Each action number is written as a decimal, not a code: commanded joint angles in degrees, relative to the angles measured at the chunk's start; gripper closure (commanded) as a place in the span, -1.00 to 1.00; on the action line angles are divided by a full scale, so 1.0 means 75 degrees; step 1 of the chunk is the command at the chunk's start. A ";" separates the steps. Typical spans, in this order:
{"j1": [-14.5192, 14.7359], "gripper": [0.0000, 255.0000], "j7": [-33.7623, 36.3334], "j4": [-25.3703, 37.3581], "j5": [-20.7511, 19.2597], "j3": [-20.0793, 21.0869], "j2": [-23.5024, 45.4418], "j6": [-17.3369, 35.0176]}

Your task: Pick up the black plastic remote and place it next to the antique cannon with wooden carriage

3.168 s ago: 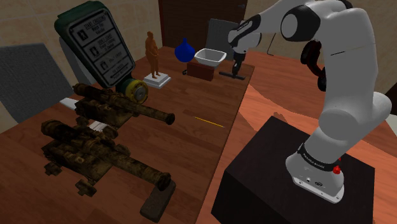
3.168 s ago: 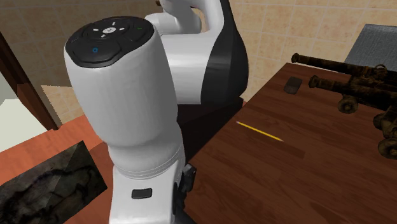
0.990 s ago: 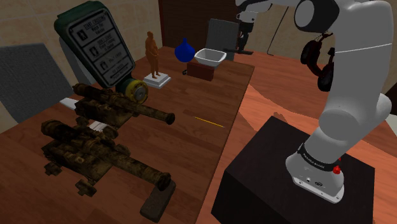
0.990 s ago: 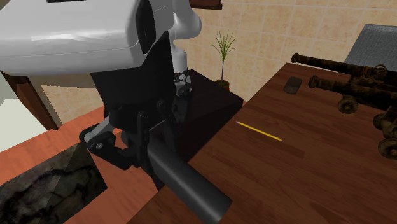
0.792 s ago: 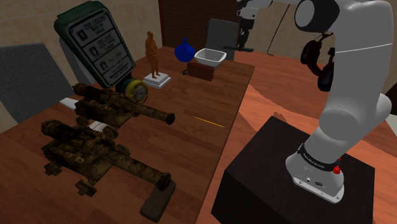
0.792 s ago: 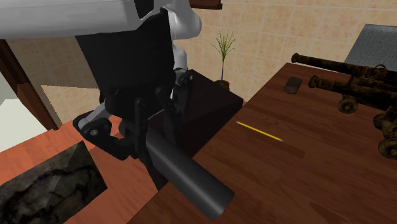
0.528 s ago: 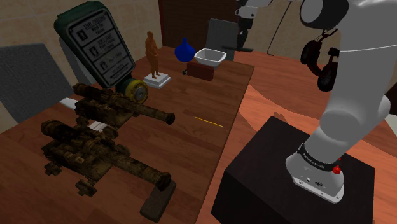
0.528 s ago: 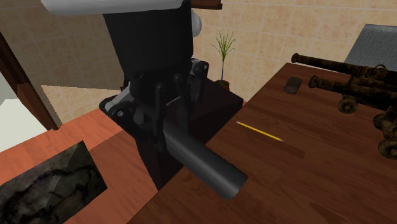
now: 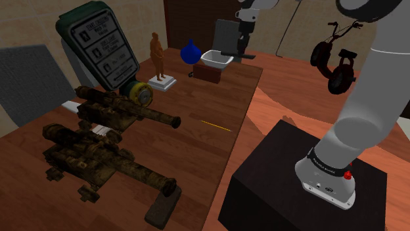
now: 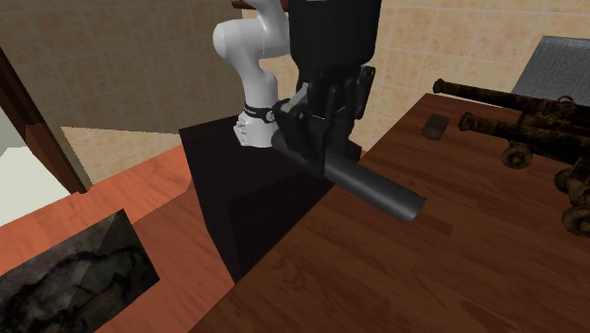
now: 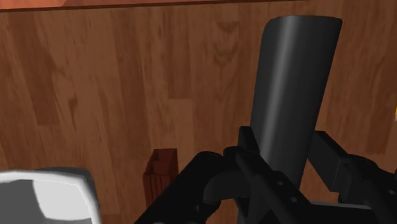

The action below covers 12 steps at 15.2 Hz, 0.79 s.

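The pick-up is judged done: the black remote (image 10: pixel 378 191) is clamped between the fingers of the gripper (image 10: pixel 323 149) and is held in the air, clear of the wooden tabletop (image 9: pixel 197 154), over its far end beside the stand-side edge. The carry and the set-down are left. Two cannons are seen well apart from it, toward the tabletop's near end: the farther cannon (image 9: pixel 125 111) and the nearer cannon (image 9: pixel 98 157); which one is meant cannot be told. Bare wood is seen beside both. A white bowl (image 9: pixel 217 59) is set beside a reddish block (image 11: pixel 162 172) at the far end, and nothing is seen in it. What a blue vase (image 9: pixel 190 50) holds is hidden.
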 commanded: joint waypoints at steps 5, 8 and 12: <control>0.0647 1.00 0.1042 -0.1204 -0.0194 0.0385 -0.0911 0.0393; 0.0934 1.00 0.1565 -0.1656 -0.0249 0.0615 -0.1266 0.0533; 0.1301 1.00 0.2273 -0.2127 -0.0279 0.0955 -0.1642 0.0684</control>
